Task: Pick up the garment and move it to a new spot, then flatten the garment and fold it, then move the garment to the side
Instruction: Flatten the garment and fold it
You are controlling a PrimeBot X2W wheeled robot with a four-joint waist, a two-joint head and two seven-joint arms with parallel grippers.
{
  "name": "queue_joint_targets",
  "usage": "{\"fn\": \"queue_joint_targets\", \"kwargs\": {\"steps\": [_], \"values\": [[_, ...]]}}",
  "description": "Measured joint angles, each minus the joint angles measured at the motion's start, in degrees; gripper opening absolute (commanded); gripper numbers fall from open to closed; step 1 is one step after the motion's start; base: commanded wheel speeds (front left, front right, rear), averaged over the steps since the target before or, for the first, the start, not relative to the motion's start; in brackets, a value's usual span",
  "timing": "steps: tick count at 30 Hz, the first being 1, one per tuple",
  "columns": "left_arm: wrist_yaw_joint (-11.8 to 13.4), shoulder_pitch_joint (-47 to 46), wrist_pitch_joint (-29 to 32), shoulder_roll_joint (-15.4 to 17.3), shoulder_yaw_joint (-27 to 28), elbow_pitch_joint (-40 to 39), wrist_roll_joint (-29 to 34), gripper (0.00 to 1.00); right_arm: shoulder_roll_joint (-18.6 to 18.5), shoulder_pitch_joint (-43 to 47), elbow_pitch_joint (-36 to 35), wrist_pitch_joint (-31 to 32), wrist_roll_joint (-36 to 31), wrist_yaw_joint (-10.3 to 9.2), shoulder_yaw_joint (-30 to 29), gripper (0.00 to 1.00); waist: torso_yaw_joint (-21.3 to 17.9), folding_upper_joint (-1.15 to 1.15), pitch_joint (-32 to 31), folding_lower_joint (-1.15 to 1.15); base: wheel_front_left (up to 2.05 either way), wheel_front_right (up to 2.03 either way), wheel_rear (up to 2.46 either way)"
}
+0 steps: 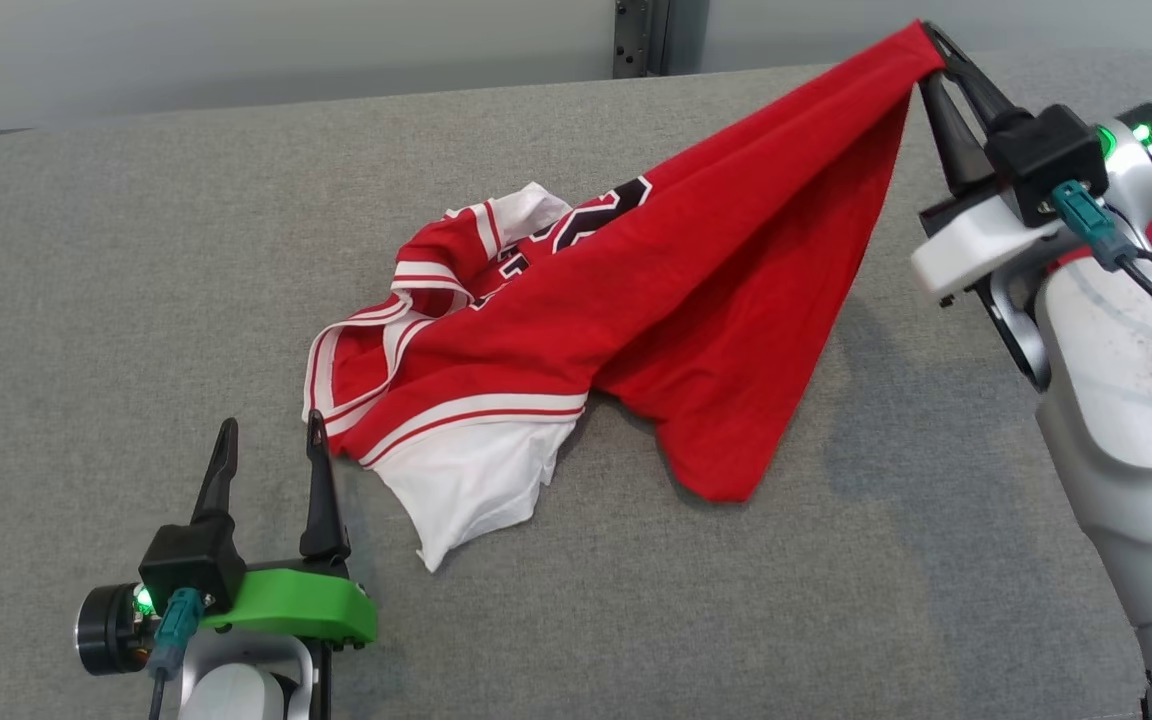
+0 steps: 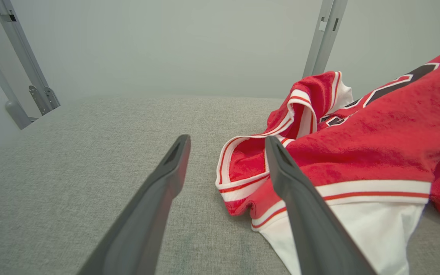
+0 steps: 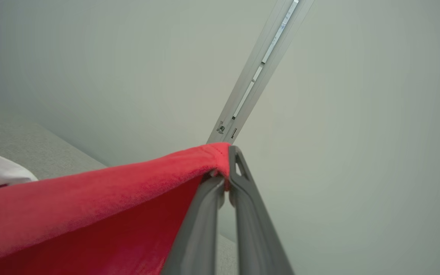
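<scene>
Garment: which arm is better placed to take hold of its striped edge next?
Left. The left gripper is open right beside the striped edge of the garment on the grey surface; the right gripper is shut on its lifted red corner at the other end.

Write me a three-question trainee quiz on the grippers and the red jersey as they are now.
1. True or false: the left gripper is shut on the jersey.
2. Fill in: the jersey's white panel lies nearest the ____ gripper.
3. Which part is raised off the gray surface? A) the red corner pinched by the right gripper; B) the white panel; C) the whole jersey.
Key: 1 false, its fingers stand apart beside the cloth; 2 left; 3 A.
</scene>
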Motion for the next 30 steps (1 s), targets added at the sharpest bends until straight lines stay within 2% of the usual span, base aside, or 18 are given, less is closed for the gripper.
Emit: {"fn": "queue_joint_targets", "kwargs": {"steps": [6,13,21,30], "values": [[0.0,0.15,0.0,-0.01,0.19,0.42,0.05,1.0,1.75,-1.68,-0.74,-0.55,-0.03,-0.01,4.43,0.0,-1.25,0.0,-0.8,0.0,0.0,0.0,0.0],[-0.02,0.92,0.0,0.0,0.43,0.35,0.04,1.0,1.07,13.9,-1.88,-0.77,2.43,-0.01,8.75,0.0,-3.06,0.0,-1.44,0.0,0.0,0.0,0.0],[-0.31,1.03,0.0,0.31,0.01,0.56,0.12,1.0,2.61,26.78,-0.44,-0.85,3.98,-0.01,6.01,0.0,-5.24,0.0,-1.71,0.0,0.0,0.0,0.0],[-0.44,1.14,0.0,0.67,-0.3,0.71,0.12,1.0,6.26,32.03,0.97,-0.89,3.69,-0.01,2.46,0.0,-5.59,0.0,-1.98,0.0,0.0,0.0,0.0]]}}
